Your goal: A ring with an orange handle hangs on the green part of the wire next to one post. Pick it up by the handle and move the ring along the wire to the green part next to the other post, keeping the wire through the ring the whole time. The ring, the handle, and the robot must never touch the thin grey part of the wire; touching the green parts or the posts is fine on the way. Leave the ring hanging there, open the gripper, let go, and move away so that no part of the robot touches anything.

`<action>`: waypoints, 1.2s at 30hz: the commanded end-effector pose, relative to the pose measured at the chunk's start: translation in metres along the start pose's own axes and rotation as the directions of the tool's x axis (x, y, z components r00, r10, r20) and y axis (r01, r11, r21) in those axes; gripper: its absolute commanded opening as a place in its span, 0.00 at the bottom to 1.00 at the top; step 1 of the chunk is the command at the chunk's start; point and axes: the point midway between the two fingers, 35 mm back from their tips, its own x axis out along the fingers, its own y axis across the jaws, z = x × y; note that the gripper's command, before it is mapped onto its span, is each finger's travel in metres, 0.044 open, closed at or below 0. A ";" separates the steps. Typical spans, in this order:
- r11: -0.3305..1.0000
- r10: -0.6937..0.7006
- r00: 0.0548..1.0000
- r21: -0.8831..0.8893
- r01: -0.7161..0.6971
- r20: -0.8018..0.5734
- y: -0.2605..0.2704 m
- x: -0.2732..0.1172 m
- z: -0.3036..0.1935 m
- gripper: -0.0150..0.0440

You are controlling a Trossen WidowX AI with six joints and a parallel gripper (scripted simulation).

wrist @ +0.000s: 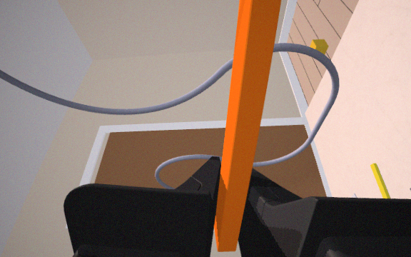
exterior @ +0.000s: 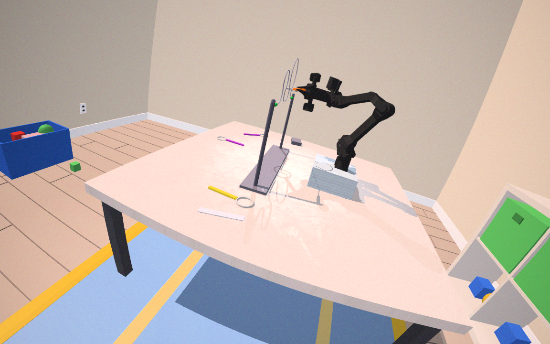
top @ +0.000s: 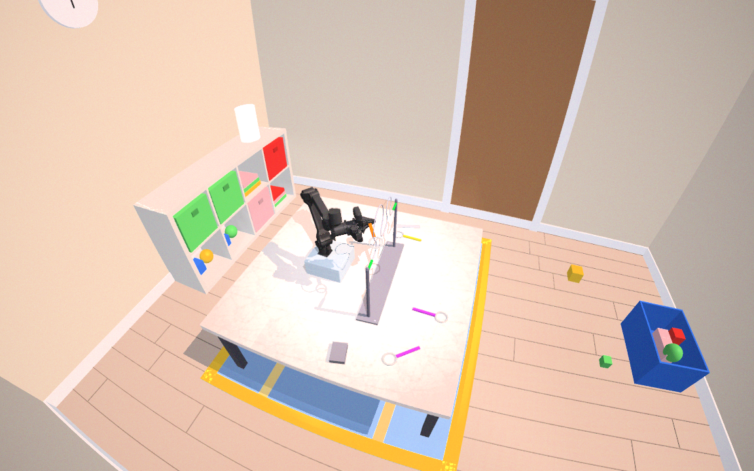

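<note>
My gripper (top: 372, 222) (exterior: 303, 89) (wrist: 222, 165) is shut on the orange handle (top: 371, 229) (exterior: 297, 89) (wrist: 250, 89). The handle points away from the fingers, roughly level in the exterior view. Its ring (top: 374, 241) (exterior: 289, 88) is at the looping grey wire (wrist: 127, 111), between the posts; it is outside the wrist view. Contact and threading are too small to tell. One green part (top: 370, 264) (exterior: 291, 97) is at the near post (top: 367, 292) of the top view. The other green part (top: 394, 206) (exterior: 275, 104) is at the far post (top: 394, 231) (exterior: 264, 145).
The posts stand on a grey base plate (top: 388, 275) (exterior: 268, 168). A yellow-handled ring (top: 412, 237) (exterior: 222, 192), two magenta-handled rings (top: 423, 311) (top: 408, 352), a white strip (exterior: 220, 214) and a grey block (top: 338, 352) (exterior: 296, 141) lie on the table.
</note>
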 end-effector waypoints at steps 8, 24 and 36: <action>0.982 0.089 0.996 0.170 -0.087 -0.005 0.025 -0.003 0.003 0.00; 0.897 0.179 0.980 0.396 -0.198 0.084 0.070 -0.003 0.017 0.00; 0.882 0.186 0.979 0.425 -0.203 0.082 0.084 -0.009 0.025 0.00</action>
